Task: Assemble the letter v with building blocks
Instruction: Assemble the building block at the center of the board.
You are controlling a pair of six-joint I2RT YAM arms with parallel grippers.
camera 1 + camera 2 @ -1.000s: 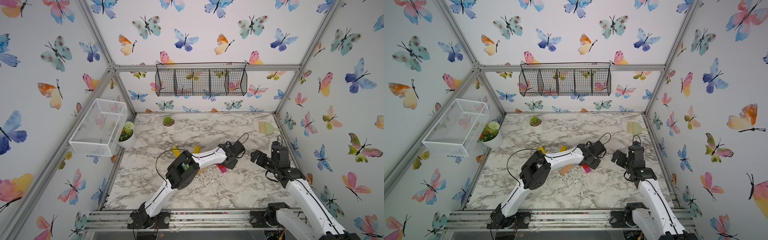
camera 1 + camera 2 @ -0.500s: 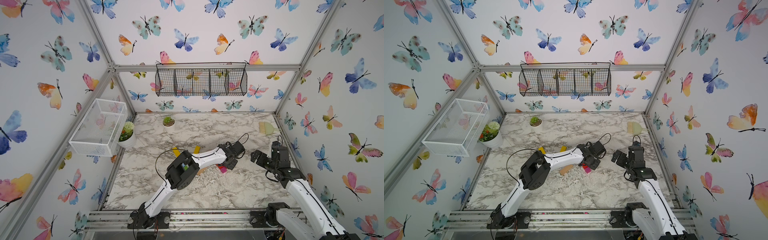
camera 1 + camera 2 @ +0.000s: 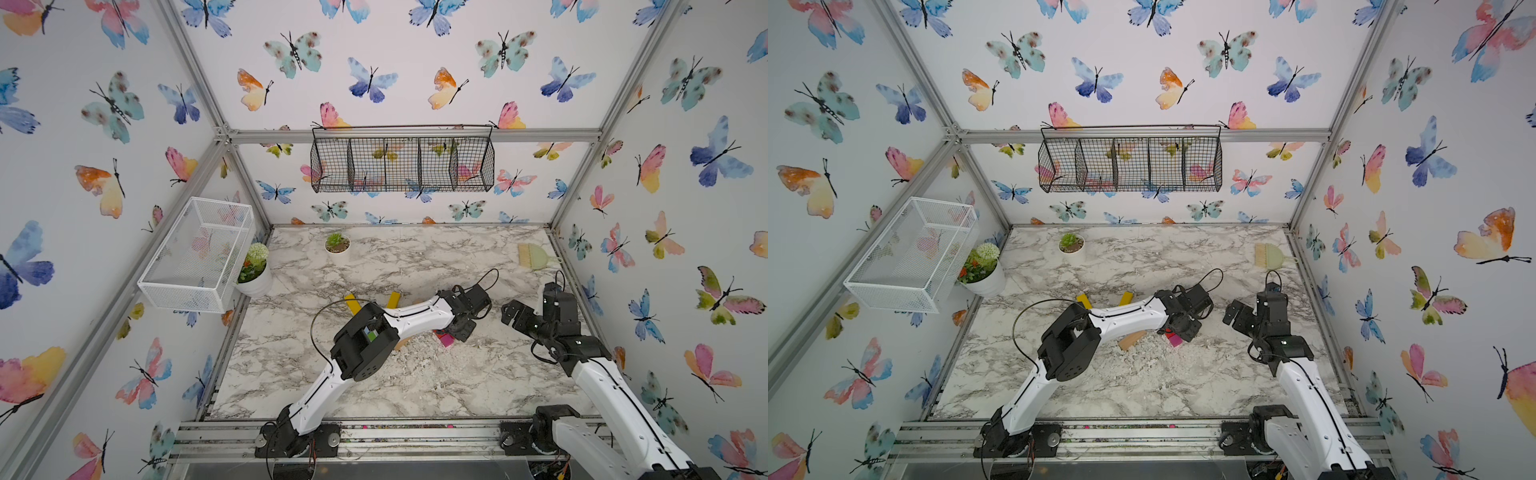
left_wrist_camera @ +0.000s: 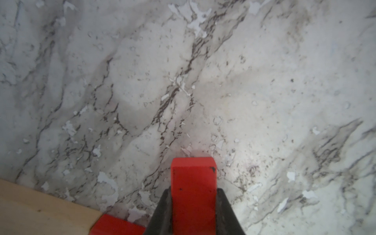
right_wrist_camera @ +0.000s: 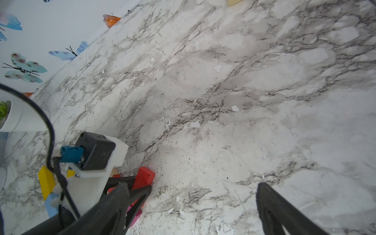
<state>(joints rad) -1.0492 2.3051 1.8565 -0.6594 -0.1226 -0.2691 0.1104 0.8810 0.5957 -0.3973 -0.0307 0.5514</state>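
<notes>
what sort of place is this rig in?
Likely a robot test cell, not a home: aluminium frame walled in butterfly wallpaper, left arm and right arm bolted to a base rail, marble-look tabletop.

No readable text, labels, numbers anywhere.

Left arm (image 3: 415,316) lies across the counter (image 3: 415,386); left fingers (image 4: 160,213) right of centre, pinching a short bar (image 4: 193,183); pair of long bars (image 3: 352,303) behind the arm, third long bar (image 3: 1133,340) just in front of it, cube (image 3: 446,341) in front of the fingers. Right arm (image 3: 552,328) to the right, apart from them; large pot (image 3: 255,280) back left, small pot (image 3: 337,248) back, left of centre, brush (image 3: 534,255) back right; wire basket (image 3: 403,162) on back wall, mesh basket (image 3: 195,257) on left wall.
</notes>
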